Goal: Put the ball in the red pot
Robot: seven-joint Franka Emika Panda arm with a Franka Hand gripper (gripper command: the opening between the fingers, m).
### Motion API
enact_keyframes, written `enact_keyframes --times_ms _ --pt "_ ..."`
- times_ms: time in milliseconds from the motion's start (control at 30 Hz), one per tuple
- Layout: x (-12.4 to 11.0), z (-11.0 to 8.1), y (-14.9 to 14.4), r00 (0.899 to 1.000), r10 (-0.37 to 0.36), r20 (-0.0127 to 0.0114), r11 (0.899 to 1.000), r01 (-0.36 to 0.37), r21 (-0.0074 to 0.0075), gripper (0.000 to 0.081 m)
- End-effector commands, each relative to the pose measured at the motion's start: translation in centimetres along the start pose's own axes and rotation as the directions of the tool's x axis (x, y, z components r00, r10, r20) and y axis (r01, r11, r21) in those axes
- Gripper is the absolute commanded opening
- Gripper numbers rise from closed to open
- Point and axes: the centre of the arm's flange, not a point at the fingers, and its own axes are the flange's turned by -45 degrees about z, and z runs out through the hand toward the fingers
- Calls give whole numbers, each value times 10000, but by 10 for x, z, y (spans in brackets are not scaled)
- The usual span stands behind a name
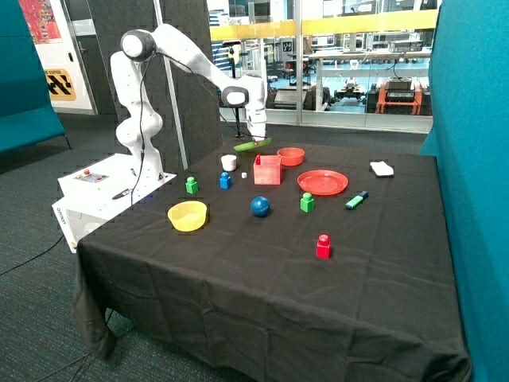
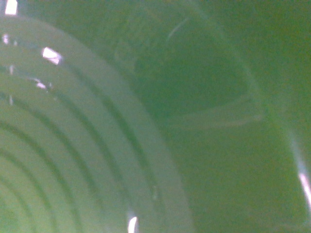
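Outside view: arm holding a green plate, ball not yet approached

**Gripper.** Upper centre of the outside view: the gripper (image 1: 256,137) hangs at the far edge of the table, holding a flat green plate (image 1: 252,146) tilted just above the table. The wrist view is filled with ribbed green plastic (image 2: 97,145), which places the camera hard against that plate. The fingers are closed on the plate.

**Task objects.** The ball (image 1: 260,206) rests on the black tablecloth (image 1: 262,294) near the centre of the frame, apart from everything around it. The red pot (image 1: 267,169) stands above it in the frame, between ball and gripper, its opening facing up. By this layout the ball has not been picked up.

**Surroundings.** A green block (image 1: 307,202) lies to the right of the ball, and a blue block (image 1: 225,181) lies to the upper left. The yellow bowl (image 1: 188,215) sits at centre left, the red plate (image 1: 323,181) to the right of the pot.

**Doing the step well.** Likely next: lower the held green plate onto the table, then travel toward the frame centre and descend vertically on the ball. A smooth sphere rolls away if nudged, so the fingers should straddle its widest line before closing. Pass beside the pot, not through it.
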Motion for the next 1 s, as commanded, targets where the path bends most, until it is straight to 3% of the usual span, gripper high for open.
enact_keyframes --times_ms 0,333,967 --pt "0 10 -2 10000 96 22 10000 -96 3 0" --pt "5 17 0 9996 284 22 9996 -284 3 0" --pt "7 22 36 9928 1195 22 9928 -1195 1 0"
